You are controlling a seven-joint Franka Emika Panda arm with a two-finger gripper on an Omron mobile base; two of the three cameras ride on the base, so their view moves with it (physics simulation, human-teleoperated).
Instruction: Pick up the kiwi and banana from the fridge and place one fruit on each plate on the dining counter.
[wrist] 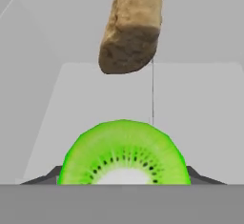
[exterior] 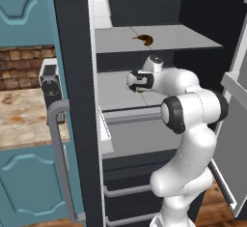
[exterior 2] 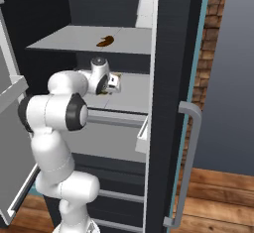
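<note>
Kiwi (wrist: pixel 125 154) sits low and centre in the hand view, a bright lime-green cut face with a ring of tiny dark seeds around a pale core, its lower part hidden behind the grey band at the bottom of the frame. Dark finger tips (wrist: pixel 47 176) peek out on either side of it, but the fruit hides where they meet it, so I cannot tell how wide the gripper (wrist: pixel 125 180) stands or whether it grips the kiwi.

Above it, at the upper centre of that view, lies a tan lumpy item (wrist: pixel 131 27) with a rough, crumbly surface, resting on the smooth light grey shelf (wrist: pixel 200 123).

In the left base view the fridge (exterior: pixel 77 100) stands open, charcoal-black with flat grey shelves. The banana (exterior: pixel 144 39), small, curved and dark brown, lies alone on the upper shelf (exterior: pixel 183 37) near the top centre. The white arm reaches onto the shelf below, and its wrist covers what lies there. A marbled beige counter (exterior: pixel 21 117) shows at the left edge.
</note>
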